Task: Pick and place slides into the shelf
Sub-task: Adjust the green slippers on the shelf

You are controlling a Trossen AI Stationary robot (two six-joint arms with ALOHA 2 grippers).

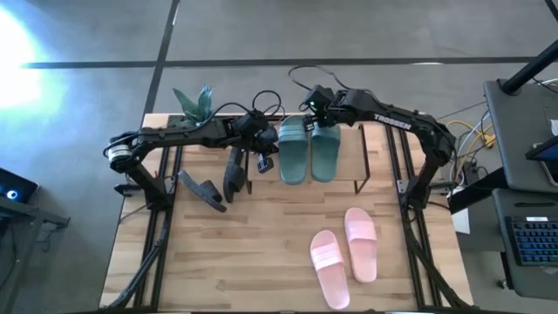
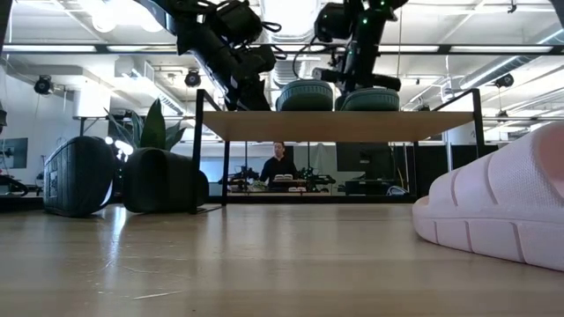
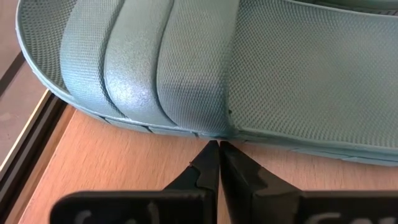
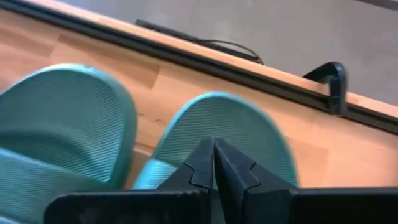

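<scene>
Black slides: two are lying on the table to the left of the shelf, one flat [image 1: 201, 190] and one tipped up on its edge [image 1: 233, 171]; the edge-standing one is risking a topple if an arm brushes it in passing.
Left gripper [image 1: 261, 150]: it is sitting beside the outer edge of the left green slide [image 1: 292, 150], fingers pressed fully together and holding nothing; in the left wrist view the closed tips [image 3: 219, 149] are touching or almost touching the slide's rim, so any sideways sweep is likely to shove the slide across the board.
Shelf [image 1: 359, 161]: it is carrying both green slides side by side on its top board [image 2: 335, 125], and they are filling about half of its width; a nudged slide is in danger of sliding off the edge.
Right green slide [image 1: 326, 150]: it is lying just beside its partner; a push on one is likely to move the other.
Right gripper [image 1: 316, 112]: it is hanging over the far end of the green pair, fingers shut tight and empty; dropping lower could be pressing down on the slide's end and tilting it.
Pink slides [image 1: 344, 253]: two are waiting on the table in front of the shelf, well apart from both arms.
Space: the top board is looking half full, so some of the remaining four are probably needing the level under it, where the frame is crowding any approach.
Count: two green, two black, two pink, one shelf, two arms.
</scene>
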